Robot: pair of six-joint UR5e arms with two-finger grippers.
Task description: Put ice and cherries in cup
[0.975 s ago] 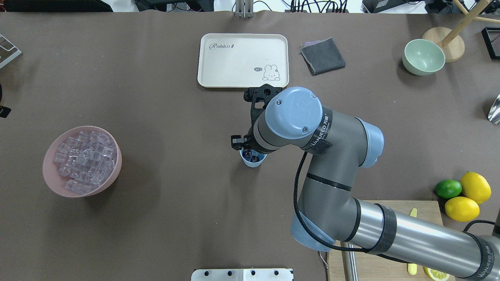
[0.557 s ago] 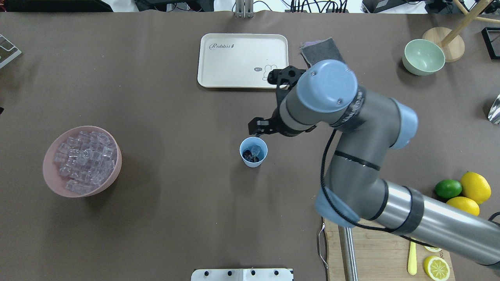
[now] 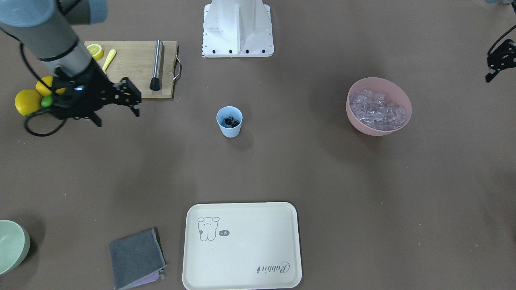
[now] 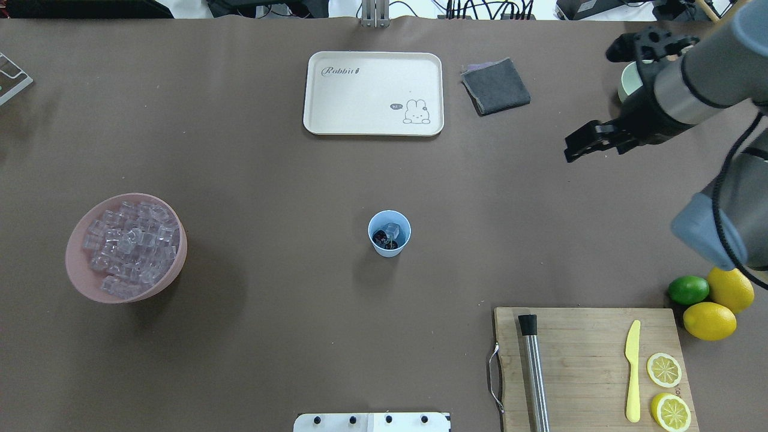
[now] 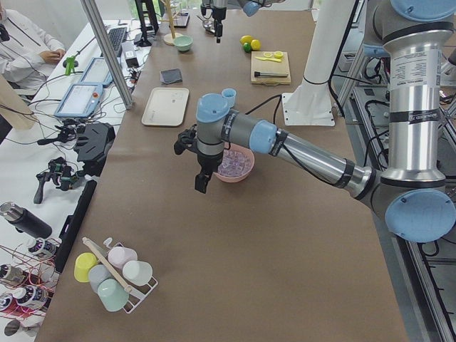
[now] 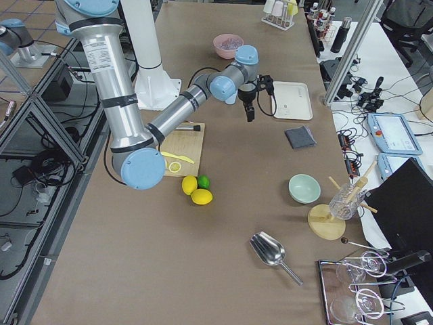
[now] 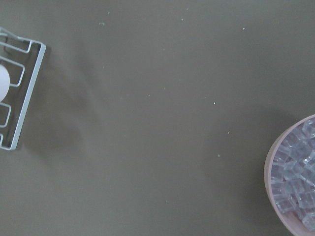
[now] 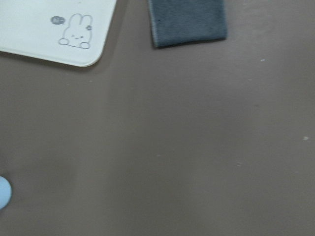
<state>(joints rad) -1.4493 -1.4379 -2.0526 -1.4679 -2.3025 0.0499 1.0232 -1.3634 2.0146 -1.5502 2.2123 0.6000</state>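
Many small, slick, clear ice cubes (image 4: 129, 243) fill the wide pink bowl (image 4: 182, 252), best pinched across flat faces; my right pincer (image 3: 119, 117) hangs open, empty.

Brown table (image 4: 240, 150) carries a blue cup (image 4: 389, 252) at centre, pink bowl (image 4: 171, 273), tray (image 4: 360, 102), grey cloth (image 4: 495, 86), green bowl (image 3: 12, 245), cutting board (image 4: 582, 360), lemons (image 4: 710, 321), lime (image 4: 688, 290)

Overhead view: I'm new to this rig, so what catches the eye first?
The light blue cup stands alone in the middle with dark cherries and an ice cube inside. At the left sits a pink bowl heaped with ice; at the right, the right gripper hangs open.
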